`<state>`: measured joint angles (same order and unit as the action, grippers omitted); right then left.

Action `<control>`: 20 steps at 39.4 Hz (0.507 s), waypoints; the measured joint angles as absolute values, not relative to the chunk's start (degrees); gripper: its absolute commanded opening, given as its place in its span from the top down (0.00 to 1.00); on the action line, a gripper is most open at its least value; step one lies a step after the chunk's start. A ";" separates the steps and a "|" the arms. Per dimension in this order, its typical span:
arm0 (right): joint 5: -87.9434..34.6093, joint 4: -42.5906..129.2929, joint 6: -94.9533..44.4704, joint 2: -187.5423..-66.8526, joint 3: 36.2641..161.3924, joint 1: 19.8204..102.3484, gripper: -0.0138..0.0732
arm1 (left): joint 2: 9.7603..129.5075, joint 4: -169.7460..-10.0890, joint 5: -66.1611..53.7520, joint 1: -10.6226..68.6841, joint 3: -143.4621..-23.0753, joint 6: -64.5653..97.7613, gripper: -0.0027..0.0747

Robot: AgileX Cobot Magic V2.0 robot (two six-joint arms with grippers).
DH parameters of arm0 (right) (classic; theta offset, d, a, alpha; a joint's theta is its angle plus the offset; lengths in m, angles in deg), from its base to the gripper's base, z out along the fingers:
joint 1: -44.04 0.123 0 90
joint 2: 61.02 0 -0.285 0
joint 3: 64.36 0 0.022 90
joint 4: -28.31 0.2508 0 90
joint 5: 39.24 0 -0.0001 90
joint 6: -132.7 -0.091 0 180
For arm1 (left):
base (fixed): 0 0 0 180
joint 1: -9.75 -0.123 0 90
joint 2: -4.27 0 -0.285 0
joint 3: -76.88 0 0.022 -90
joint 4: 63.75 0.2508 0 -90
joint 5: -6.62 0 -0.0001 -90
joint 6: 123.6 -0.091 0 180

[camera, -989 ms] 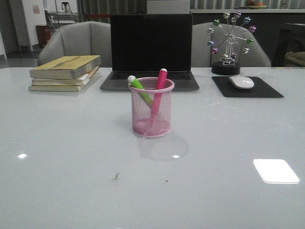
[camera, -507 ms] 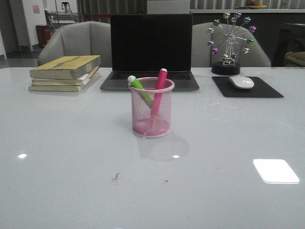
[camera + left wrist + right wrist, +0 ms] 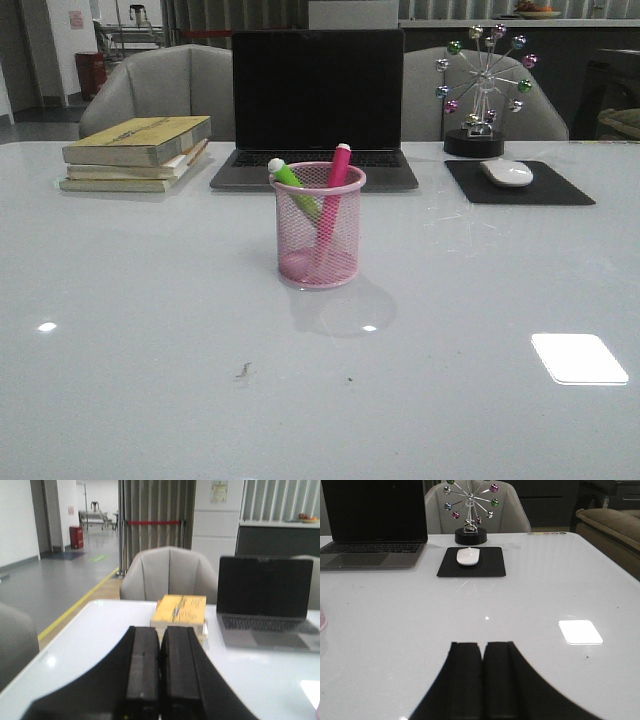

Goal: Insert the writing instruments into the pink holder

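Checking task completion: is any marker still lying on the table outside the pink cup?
No, the green marker and pink marker both stand inside the pink cup.

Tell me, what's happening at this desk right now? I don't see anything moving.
Nothing is being handled at this moment. The pink highlighter and the lime green highlighter both stand leaning inside the pink holder in the middle of the table, so the job looks finished. In the wrist views the left gripper and the right gripper are both shut and empty, above the table and apart from the cup. A laptop, books and a mouse sit behind.
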<state>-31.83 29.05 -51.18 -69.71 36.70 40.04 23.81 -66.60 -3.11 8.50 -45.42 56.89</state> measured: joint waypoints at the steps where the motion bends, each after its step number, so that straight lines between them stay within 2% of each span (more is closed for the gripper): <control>1: -31.83 29.05 -51.18 -69.71 36.70 40.04 0.81 | 23.14 -66.60 -3.11 8.50 -44.09 56.89 0.85; 20: -31.83 29.05 -51.18 -69.71 36.70 40.04 0.81 | 11.78 -66.60 2.54 8.50 -27.79 56.89 0.85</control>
<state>-31.83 29.05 -51.18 -69.71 36.70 40.04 11.78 -66.60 2.54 8.50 -27.79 56.89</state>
